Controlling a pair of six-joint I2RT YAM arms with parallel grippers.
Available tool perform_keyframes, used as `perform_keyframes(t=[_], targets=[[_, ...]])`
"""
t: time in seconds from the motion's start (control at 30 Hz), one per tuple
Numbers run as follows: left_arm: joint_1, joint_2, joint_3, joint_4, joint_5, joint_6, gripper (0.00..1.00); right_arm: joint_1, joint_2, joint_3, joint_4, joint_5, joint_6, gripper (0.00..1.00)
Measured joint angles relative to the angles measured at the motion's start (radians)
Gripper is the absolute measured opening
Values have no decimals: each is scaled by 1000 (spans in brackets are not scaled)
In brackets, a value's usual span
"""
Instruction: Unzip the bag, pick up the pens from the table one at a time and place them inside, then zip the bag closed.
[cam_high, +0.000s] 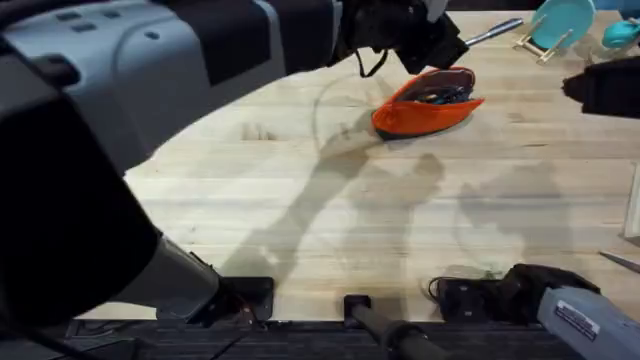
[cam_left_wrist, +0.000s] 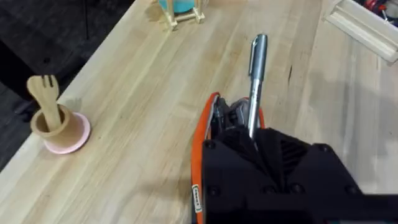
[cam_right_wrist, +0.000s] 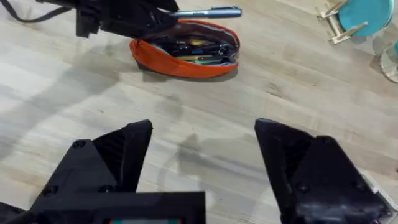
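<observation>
Left pincer (cam_right_wrist: 163, 15) holds a pen (cam_right_wrist: 208, 12) over the open bag (cam_right_wrist: 185, 48).
The pen looks light, stiff and slippery; the soft bag may shift. Right pincer (cam_right_wrist: 202, 165) is wide, empty.

The pale wooden plank table (cam_high: 330, 210) lies bare and passable before the open orange-red fabric pouch (cam_high: 425, 105). The left black gripper (cam_right_wrist: 165, 15), clamping a grey metallic pen (cam_right_wrist: 208, 12), leaves the pouch's mouth visible from above.
</observation>
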Motion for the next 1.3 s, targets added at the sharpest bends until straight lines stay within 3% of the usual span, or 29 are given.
perform_keyframes(t=[0.47,1.3], targets=[[-8,150,0,25,3,1,41,0,0,0,0,0,0,996],[-10,248,0,6,-16,1,41,0,0,0,0,0,0,996]])
